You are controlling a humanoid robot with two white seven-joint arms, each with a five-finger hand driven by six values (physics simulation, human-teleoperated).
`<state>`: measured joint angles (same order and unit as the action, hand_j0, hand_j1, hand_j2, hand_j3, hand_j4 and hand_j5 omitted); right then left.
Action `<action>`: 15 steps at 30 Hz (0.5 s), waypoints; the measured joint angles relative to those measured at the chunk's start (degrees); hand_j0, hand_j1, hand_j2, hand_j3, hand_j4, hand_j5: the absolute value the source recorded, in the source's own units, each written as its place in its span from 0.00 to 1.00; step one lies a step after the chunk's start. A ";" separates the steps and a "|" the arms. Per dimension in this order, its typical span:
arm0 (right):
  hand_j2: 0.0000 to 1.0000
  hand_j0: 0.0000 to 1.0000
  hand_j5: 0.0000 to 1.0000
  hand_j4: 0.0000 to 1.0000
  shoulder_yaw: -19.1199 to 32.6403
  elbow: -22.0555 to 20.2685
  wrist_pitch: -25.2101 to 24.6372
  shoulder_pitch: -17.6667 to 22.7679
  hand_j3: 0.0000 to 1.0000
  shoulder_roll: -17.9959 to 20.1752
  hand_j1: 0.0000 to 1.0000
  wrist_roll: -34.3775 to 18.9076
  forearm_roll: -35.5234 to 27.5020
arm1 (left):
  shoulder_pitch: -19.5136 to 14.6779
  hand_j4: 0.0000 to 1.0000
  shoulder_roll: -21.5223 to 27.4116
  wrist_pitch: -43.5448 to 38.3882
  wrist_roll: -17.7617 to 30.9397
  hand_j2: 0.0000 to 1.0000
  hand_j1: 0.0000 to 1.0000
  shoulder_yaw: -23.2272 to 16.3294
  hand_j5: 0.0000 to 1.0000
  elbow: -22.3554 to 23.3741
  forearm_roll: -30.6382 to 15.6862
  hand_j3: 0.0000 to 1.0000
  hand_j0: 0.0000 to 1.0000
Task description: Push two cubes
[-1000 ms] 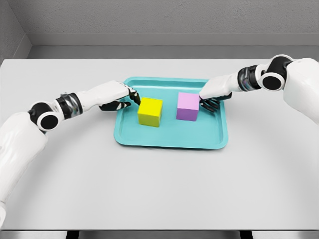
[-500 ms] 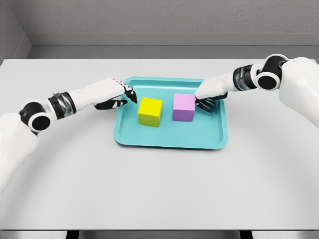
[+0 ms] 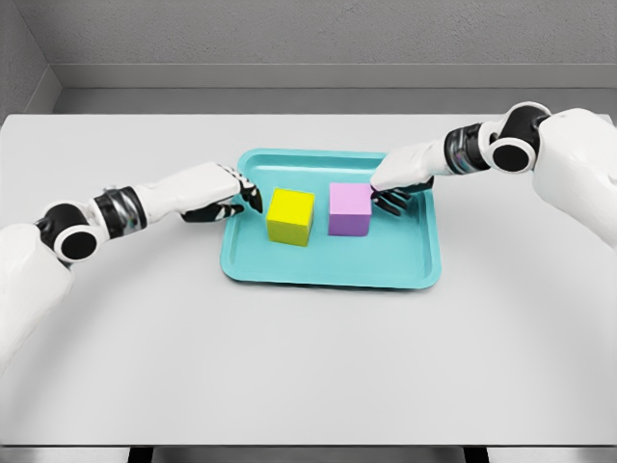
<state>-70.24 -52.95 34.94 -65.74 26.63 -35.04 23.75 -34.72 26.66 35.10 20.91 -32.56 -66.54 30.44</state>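
Fingers of the right hand (image 3: pixel 397 183) curl loosely, dark tips against the right face of the purple cube (image 3: pixel 349 209), grasping nothing. That cube sits in the middle of the teal tray (image 3: pixel 333 272), a little toward its far side. Just left of it, with a narrow gap between, stands the yellow cube (image 3: pixel 290 216), also inside the tray.

At the tray's left rim the left hand (image 3: pixel 220 190) has its fingers bunched and partly bent, empty; the tips point at the yellow cube and seem to stop just short of it, though from this angle contact is hard to judge.

Both white forearms reach in low over the grey table (image 3: pixel 308 367), one from each side. Between the two cubes only bare tray floor shows, and the raised rim runs unbroken around them. Beyond the table's far edge rises a grey wall (image 3: pixel 289 34).
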 measured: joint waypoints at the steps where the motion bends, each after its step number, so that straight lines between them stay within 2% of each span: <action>1: 0.14 0.14 0.14 0.14 0.00 -0.01 0.00 0.00 0.14 -0.05 0.14 0.00 0.01 | 0.00 0.50 -0.07 0.00 0.01 0.50 0.50 -0.37 0.50 -0.02 0.12 0.50 0.50; 15: 0.14 0.14 0.14 0.14 -0.19 -0.17 -0.38 0.00 0.14 -0.22 0.14 -0.07 -0.44 | 0.00 0.50 -1.55 -0.08 -0.07 0.50 0.50 -2.49 0.50 -0.84 0.55 0.50 0.50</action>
<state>-70.42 -53.12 34.56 -65.74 26.41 -35.11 23.32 -34.72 25.11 35.02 20.84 -35.04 -67.38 31.00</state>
